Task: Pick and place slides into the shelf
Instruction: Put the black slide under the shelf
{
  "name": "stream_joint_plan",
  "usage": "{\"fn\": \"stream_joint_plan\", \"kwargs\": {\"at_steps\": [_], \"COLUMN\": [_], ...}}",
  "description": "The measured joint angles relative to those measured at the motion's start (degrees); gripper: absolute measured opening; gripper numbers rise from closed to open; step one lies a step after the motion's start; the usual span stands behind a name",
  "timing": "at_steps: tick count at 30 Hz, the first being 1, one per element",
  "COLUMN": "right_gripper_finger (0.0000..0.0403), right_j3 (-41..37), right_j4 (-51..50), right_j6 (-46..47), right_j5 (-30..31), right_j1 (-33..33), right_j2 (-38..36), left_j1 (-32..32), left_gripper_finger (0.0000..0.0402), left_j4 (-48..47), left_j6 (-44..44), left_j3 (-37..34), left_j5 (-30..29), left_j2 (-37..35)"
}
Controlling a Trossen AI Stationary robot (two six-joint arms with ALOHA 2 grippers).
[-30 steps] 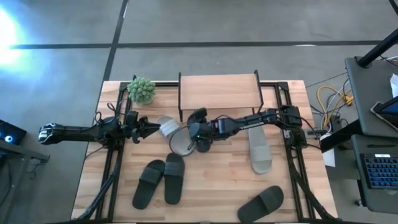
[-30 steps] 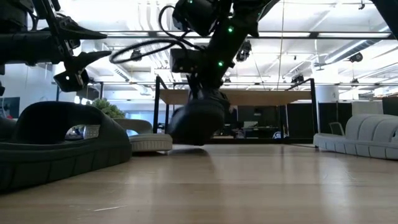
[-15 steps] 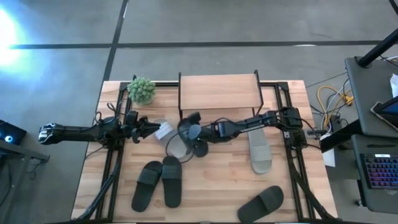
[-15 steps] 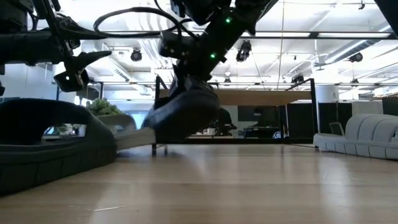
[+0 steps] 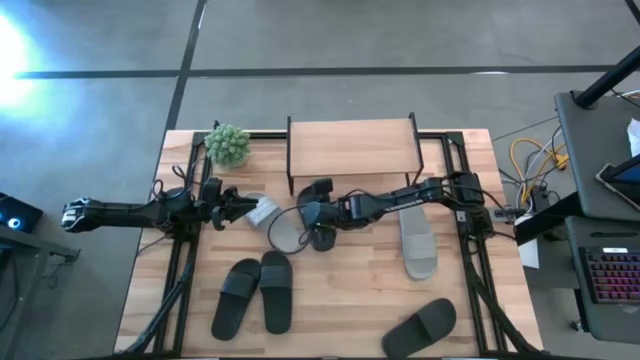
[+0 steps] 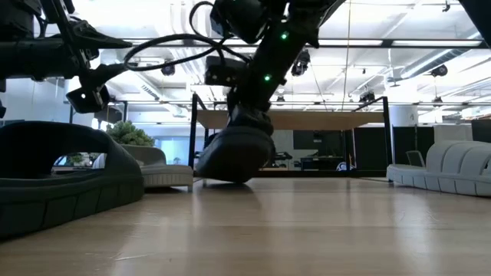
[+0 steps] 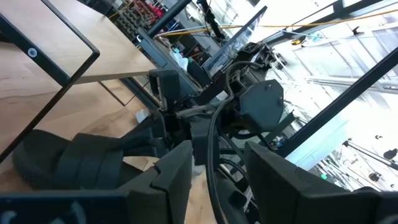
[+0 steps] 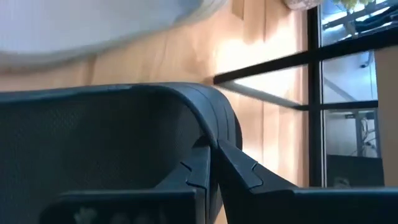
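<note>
Your right gripper [image 5: 318,228] pinched a black slide [image 6: 234,153] above the wooden table [image 5: 350,300]; left gripper [image 5: 248,208] stood spread, ceiling lights behind.

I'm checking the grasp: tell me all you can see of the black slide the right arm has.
The black slide is a dark, matte, rubbery-looking sandal with a wide ribbed strap. The right end effector is shut on that strap. It hangs tilted, toe down, in front of the shelf, its low end at or just above the table; contact is unclear. A grey slide lies beside it.
</note>
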Motion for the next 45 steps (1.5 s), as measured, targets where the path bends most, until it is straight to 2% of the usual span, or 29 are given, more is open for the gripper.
{"fn": "stream_joint_plan", "kwargs": {"at_steps": [2,6,9,17,23,29,32,34,37,40,43,45], "right_gripper_finger": [0.0013,0.0014,0.0024,0.0105,0.0155,0.0168,0.0164,0.0158,0.0146,0.0134,0.0124,0.0119], "right_j3": [0.1,0.06,0.0,0.02,0.02,0.04,0.02,0.12,-0.14,-1.53,-2.48,-2.81], "right_j4": [0.75,0.76,2.89,3.96,2.45,2.1,-2.62,-8.44,-17.43,-21.82,-21.94,-22.03], "right_j6": [0.08,0.32,0.54,6.24,6.57,10.04,15.5,24.35,37.6,47.82,51.61,52.16], "right_j5": [0.36,5.53,5.73,6.07,6.2,6.13,5.84,2.45,-8.44,-17.69,-24.85,-26.92], "right_j1": [-0.64,-1.14,-1.16,-1.31,-0.6,0.79,1.46,1.46,0.62,0.66,2.87,5.25], "right_j2": [0.63,1.9,2.26,2.21,1.93,-0.7,-3.76,-6.11,-7.81,-8.47,-10.07,-10.96], "left_j1": [0.0,0.0,0.0,0.0,0.0,0.0,0.0,0.01,0.0,0.0,0.0,0.01], "left_gripper_finger": [0.0134,0.0134,0.0134,0.0134,0.0134,0.0134,0.0134,0.0134,0.0134,0.0134,0.0134,0.0134], "left_j4": [0.01,0.07,0.1,0.44,0.47,0.44,0.43,0.4,0.39,0.42,0.39,0.37], "left_j6": [0.0,-0.02,-0.02,-0.02,-0.02,-0.02,-0.02,-0.02,-0.02,0.0,0.0,0.0], "left_j3": [0.0,0.0,0.0,0.0,0.0,0.0,0.1,0.17,0.2,0.2,0.2,0.2], "left_j5": [0.0,0.02,0.0,0.0,0.01,0.0,0.0,0.0,0.0,0.0,0.0,0.01], "left_j2": [0.01,-0.07,-0.04,-0.02,0.0,0.0,0.02,0.02,0.04,0.04,0.04,0.03]}}
